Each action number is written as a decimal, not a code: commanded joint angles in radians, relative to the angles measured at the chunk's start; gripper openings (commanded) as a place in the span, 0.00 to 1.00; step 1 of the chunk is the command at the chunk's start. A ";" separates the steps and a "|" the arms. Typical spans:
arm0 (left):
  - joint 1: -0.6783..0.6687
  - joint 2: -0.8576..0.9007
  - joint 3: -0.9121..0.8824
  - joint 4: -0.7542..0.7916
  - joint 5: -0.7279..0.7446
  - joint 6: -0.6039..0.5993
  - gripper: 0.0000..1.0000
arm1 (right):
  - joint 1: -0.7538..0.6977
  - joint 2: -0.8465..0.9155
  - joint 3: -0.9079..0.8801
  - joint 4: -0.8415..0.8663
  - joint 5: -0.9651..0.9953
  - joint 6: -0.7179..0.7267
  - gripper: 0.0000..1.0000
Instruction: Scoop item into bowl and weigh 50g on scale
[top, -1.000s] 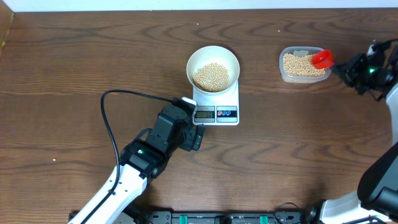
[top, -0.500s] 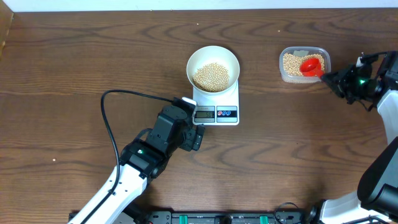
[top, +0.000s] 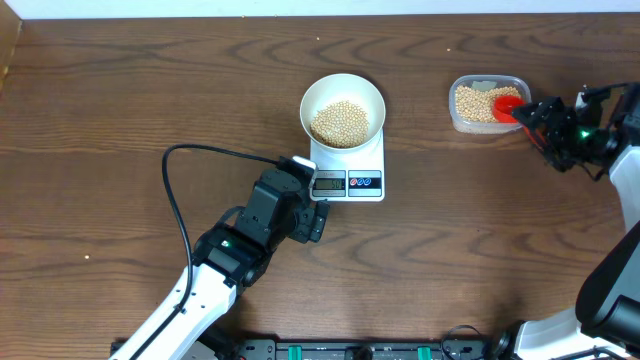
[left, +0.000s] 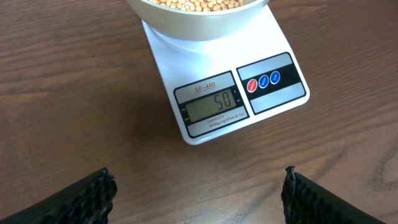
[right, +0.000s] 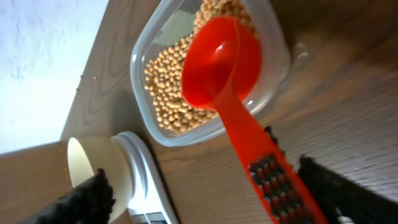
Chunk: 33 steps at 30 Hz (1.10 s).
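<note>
The white bowl (top: 343, 110) with pale beans (top: 340, 122) stands on the white scale (top: 347, 182), whose display (left: 214, 104) reads 50. My left gripper (top: 312, 192) hovers open just in front of the scale, with nothing between its fingers (left: 93, 196). At the right, a red scoop (top: 507, 108) lies with its cup in the clear tub (top: 488, 102) of beans (right: 168, 81). My right gripper (top: 540, 125) is open. The scoop's handle (right: 261, 162) runs between its jaws, close to the right-hand finger.
A black cable (top: 175, 190) loops out left of my left arm. The tub sits near the table's far edge, right of the scale. Bare wood lies between scale and tub.
My right gripper lowered the red scoop into the tub, then opened from shut and let go of the handle. The left arm, bowl and scale have not moved.
</note>
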 joint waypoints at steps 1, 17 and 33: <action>0.002 0.002 0.002 -0.002 -0.006 0.005 0.88 | -0.029 -0.018 -0.008 -0.010 0.004 -0.068 0.99; 0.002 0.002 0.002 -0.002 -0.006 0.005 0.88 | -0.042 -0.023 0.018 -0.140 0.140 -0.204 0.99; 0.002 0.002 0.002 -0.002 -0.006 0.005 0.88 | -0.020 -0.300 0.278 -0.459 0.358 -0.341 0.99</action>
